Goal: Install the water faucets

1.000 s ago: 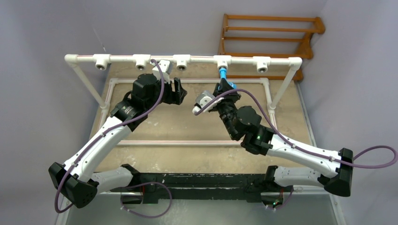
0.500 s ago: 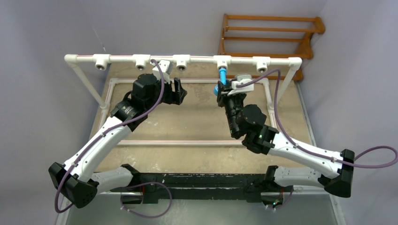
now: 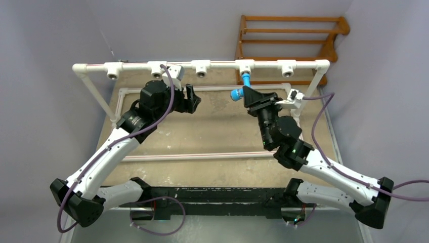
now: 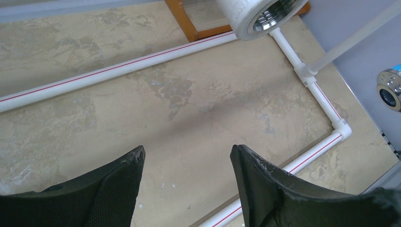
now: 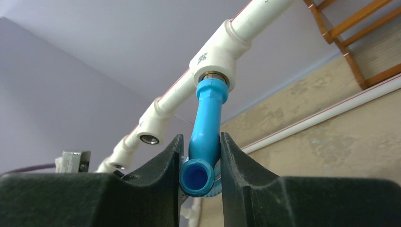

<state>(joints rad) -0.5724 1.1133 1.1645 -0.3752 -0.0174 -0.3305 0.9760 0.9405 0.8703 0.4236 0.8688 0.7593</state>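
Bright blue faucet [image 5: 205,127] hangs screwed into a white tee fitting [image 5: 220,49], spout sideways

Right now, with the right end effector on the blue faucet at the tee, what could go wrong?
1. The right end effector grips the blue faucet low, near its spout, away from the tee fitting; twisting there may cross-thread it.
2. Letting go before the thread bites could drop it.
3. The purple cable loops beside the frame's right post; wrist turns might snag it.
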